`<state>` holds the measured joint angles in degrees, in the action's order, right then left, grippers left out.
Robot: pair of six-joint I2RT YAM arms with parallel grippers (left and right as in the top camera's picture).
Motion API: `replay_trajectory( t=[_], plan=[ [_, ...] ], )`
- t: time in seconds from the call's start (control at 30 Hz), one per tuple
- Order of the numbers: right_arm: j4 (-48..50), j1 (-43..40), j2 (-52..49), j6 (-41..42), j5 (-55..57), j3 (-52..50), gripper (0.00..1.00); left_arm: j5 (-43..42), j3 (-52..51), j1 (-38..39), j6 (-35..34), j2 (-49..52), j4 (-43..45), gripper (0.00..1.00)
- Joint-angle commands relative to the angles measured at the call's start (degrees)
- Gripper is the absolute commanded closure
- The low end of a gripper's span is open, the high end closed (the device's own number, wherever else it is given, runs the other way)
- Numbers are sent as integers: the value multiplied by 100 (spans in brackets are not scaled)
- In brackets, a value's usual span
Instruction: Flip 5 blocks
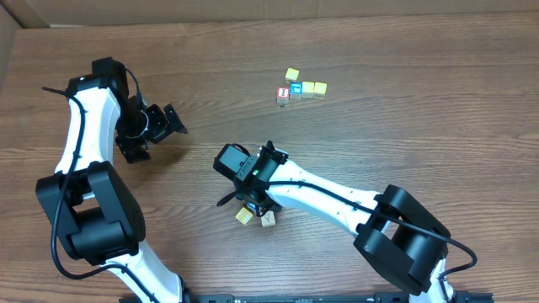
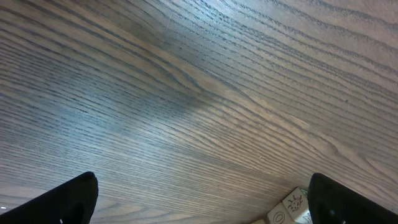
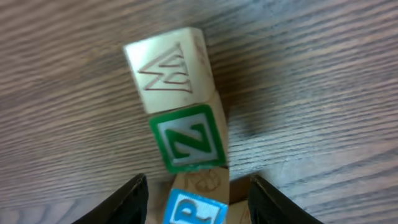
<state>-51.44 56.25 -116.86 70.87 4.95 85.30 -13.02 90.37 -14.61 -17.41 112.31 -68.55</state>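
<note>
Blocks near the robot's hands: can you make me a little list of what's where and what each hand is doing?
Right hand: open, straddling the blue P block, with a gap on each side
Row of blocks: cream W block, green Z block, then the blue P block, close together in a line
Left hand: open wide, holding nothing, over bare table
Far group: yellow cubes and a red cube, bunched together away from both hands

A green Z marks the green-faced cube [image 3: 189, 138], a W or M the pale cube [image 3: 168, 68].
</note>
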Motion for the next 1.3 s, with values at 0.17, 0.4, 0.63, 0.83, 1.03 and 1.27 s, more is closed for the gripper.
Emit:
replay_trajectory(
  t=[0.17,0.4,0.63,0.83,1.03,1.27],
  plan=[
    [118,7,192,114,-321,-136,49,9,87,42,50,31,2,0],
    [76,50,192,116,-339,-136,49,9,85,42,50,31,4,0],
    [105,234,192,118,-278,-136,51,9,85,42,50,31,4,0],
    [57,256,192,118,-203,-136,54,11,87,42,50,31,2,0],
    [31,258,192,116,57,-136,58,11,87,42,50,31,4,0],
    [35,258,192,116,146,-136,58,11,87,42,50,28,4,1]
  ],
)
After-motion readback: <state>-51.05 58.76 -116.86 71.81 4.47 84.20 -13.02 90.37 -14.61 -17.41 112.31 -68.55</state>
